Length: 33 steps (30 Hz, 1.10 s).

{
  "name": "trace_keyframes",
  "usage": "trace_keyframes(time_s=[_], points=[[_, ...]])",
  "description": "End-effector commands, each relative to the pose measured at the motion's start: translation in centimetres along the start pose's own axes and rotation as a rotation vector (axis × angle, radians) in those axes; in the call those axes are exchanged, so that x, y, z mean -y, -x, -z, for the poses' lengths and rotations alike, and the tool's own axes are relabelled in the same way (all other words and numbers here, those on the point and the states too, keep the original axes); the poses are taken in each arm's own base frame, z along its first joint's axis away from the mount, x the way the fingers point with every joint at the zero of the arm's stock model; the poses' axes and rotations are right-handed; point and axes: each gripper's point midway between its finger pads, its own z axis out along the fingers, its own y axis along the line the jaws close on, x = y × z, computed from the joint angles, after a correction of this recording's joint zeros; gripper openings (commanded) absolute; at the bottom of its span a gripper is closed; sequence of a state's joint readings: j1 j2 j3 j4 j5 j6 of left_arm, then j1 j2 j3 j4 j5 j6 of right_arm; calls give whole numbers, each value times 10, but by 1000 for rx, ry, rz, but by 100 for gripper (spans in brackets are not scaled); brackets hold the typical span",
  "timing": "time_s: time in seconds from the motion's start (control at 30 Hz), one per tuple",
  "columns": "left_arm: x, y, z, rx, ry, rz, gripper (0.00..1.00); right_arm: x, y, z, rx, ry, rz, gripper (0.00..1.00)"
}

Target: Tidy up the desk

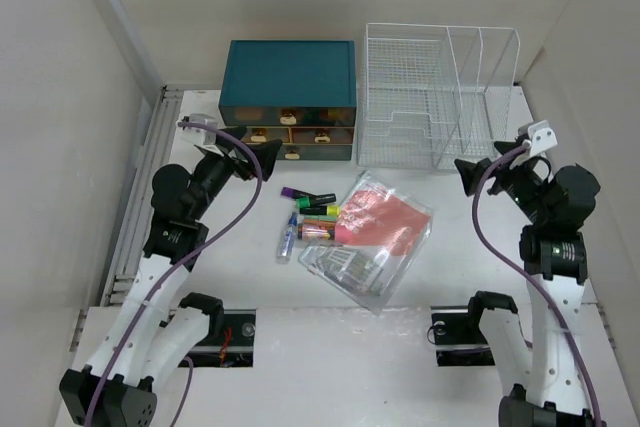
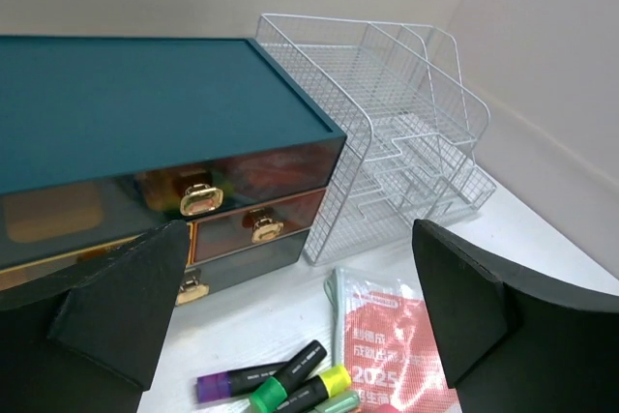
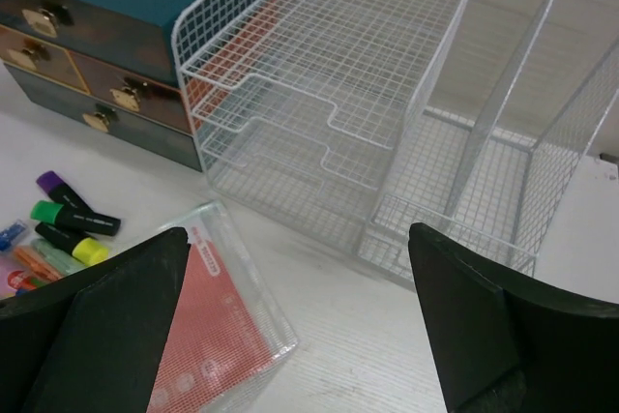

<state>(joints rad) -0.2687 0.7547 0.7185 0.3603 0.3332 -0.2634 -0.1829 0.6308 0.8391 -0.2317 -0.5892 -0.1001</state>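
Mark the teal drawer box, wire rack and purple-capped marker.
teal drawer box (image 1: 290, 74), top external view, flat top.
wire rack (image 1: 405, 79), top external view, upper tray.
purple-capped marker (image 1: 308, 196), top external view, black barrel.

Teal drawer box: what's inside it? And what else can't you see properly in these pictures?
- Teal drawer box: drawers shut in every view, dark shiny fronts hide the contents.
- Red booklet in the clear pouch: print too small from the top; left wrist view cuts it at the bottom edge.
- Markers: labels too small; the left wrist view's bottom edge crops them.
- Small blue item beside them: too small to name.
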Motion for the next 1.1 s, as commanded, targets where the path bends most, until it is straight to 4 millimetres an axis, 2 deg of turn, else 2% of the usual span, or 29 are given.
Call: trace_keyframes(time_s=[0.0, 0.07, 0.1, 0.17, 0.4, 0.47, 0.57, 0.67, 0.7, 0.77, 0.8, 0.83, 0.9, 0.93, 1.0, 1.07], points=[[14, 16, 0, 41, -56, -6, 100, 7, 19, 2, 41, -33, 63, 100], [14, 16, 0, 41, -56, -6, 100, -4, 15, 4, 39, 37, 124, 100], [14, 16, 0, 41, -56, -6, 100, -6, -1, 5, 4, 54, 157, 100], [14, 16, 0, 41, -56, -6, 100, -12, -11, 7, -4, 93, 207, 100], [16, 17, -2, 43, -58, 55, 100, -21, -39, -7, -100, 212, 118, 100], [17, 16, -2, 50, -62, 86, 100, -26, -55, -10, -126, 252, 86, 100], [22, -1, -7, 6, -119, 100, 100, -42, -67, -11, -125, 363, 47, 99], [31, -8, -8, -32, -178, 103, 100, -53, -76, -12, -137, 445, 2, 88], [31, -11, -9, -44, -185, 106, 100, -52, -82, -15, -156, 448, -18, 71], [36, -10, -9, -40, -206, 93, 98, -48, -90, -19, -180, 441, -39, 57], [46, -16, -10, -61, -240, 102, 98, -49, -97, -18, -208, 445, -68, 56], [49, -21, -9, -77, -250, 95, 98, -45, -101, -23, -224, 439, -73, 56], [56, -26, -8, -104, -263, 97, 98, -46, -113, -23, -264, 442, -125, 72], [69, -26, -5, -104, -298, 100, 98, -49, -120, -23, -287, 449, -198, 77], [77, -32, 1, -122, -314, 109, 98, -59, -125, -21, -290, 493, -267, 81], [84, -38, 5, -153, -321, 133, 97, -60, -135, -24, -311, 483, -342, 82]])
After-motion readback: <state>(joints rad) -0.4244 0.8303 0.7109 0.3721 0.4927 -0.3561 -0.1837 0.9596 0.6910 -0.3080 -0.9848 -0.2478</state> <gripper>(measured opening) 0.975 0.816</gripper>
